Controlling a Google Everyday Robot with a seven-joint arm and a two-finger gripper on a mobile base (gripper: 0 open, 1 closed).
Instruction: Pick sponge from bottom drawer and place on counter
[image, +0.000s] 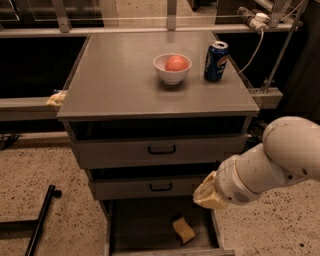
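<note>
The yellow sponge (184, 229) lies on the floor of the open bottom drawer (135, 227), toward its right side. My gripper (206, 194) with pale cream fingers hangs at the end of the white arm, just above the drawer's right wall and up and to the right of the sponge, not touching it. The grey counter (125, 80) is the cabinet's flat top.
A white bowl (172, 68) with a reddish fruit and a blue soda can (216, 61) stand on the counter's back right. Two closed drawer fronts with black handles (161, 149) sit above the open drawer. A yellowish cloth wad (56, 98) rests on the left rail. A black bar (40, 220) lies on the floor.
</note>
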